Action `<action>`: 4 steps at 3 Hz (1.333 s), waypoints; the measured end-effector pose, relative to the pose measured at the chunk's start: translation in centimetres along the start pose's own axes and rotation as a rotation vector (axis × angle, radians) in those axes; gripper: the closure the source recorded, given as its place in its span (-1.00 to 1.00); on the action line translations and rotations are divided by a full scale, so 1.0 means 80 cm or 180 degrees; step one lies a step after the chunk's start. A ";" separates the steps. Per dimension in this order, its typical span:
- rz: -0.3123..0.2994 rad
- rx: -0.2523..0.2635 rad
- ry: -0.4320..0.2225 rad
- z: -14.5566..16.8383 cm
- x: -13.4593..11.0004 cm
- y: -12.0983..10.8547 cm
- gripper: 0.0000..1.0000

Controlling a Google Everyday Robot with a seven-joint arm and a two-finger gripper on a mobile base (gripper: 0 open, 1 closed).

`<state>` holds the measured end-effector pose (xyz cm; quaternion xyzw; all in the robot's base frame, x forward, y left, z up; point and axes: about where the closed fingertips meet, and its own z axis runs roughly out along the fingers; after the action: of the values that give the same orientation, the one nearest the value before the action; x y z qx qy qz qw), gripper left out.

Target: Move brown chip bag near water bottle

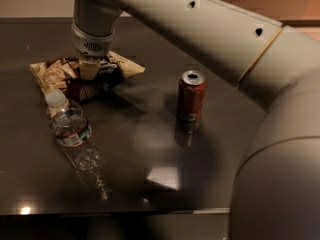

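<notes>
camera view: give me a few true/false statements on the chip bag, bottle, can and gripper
1. The gripper is down on the brown chip bag. True.
2. The soda can lies on its side. False: it stands upright on the table, its top facing up.
3. The water bottle is to the right of the soda can in the picture. False: it is to the left of the can, just in front of the bag.
4. The water bottle has a white cap. True.
5. The gripper is over the soda can. False: the can stands apart, well to the right of it.
</notes>
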<state>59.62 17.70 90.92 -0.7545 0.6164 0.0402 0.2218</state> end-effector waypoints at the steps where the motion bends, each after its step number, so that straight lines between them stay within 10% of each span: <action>1: 0.0008 -0.0076 -0.0033 -0.001 -0.010 0.021 1.00; 4: 0.0171 -0.0191 0.0031 -0.018 -0.018 0.088 1.00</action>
<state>52.30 17.49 90.69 -0.7441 0.6361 0.0610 0.1950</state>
